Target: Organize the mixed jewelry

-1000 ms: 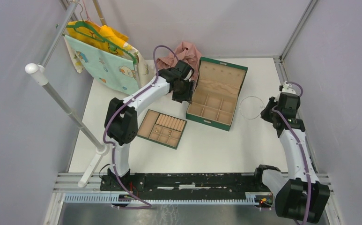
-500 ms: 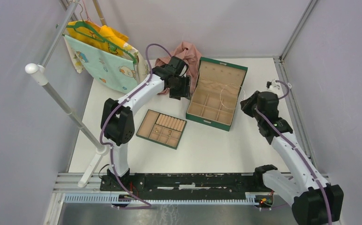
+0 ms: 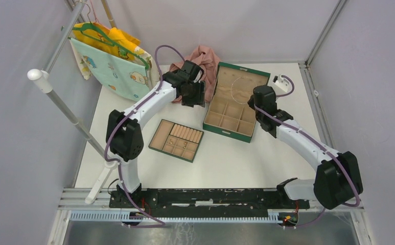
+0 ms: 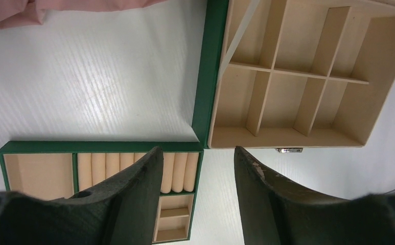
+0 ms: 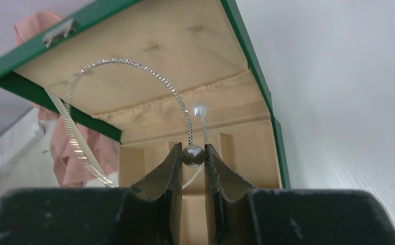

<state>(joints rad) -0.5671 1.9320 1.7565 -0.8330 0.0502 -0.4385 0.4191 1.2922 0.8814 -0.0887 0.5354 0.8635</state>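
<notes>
1. The wire loop (image 5: 118, 59) hangs in the air over the open green box (image 5: 251, 56). Its thin silvery arc stands in front of the tan lining of the opened lid. A small dark bead at one end of the loop sits between the fingertips.
2. The right gripper (image 5: 191, 153) is almost closed and pinches only that bead. The rest of the loop stands free above the jaws.
3. The left gripper (image 4: 195, 153) is about half open with nothing between its fingers. It hovers over the table where the compartmented tray (image 4: 103, 147) meets the near corner of the box.
4. The step in hand looks like the loop's delivery into the box. It is above the box but not yet laid down.
5. The next move likely calls for a slow descent with the loop tipped flat, and only then parted jaws. The loop looks wider than the small cells, so a larger cell or the lid side seems the better fit.
6. The thin dividers, the green rim and the lid just behind the arc are the edges that could catch the wire.
7. The pink cloth (image 3: 203, 55) and the left arm crowd the box's left side. Bare table to the right of the box and in front of it gives room to back out.
</notes>
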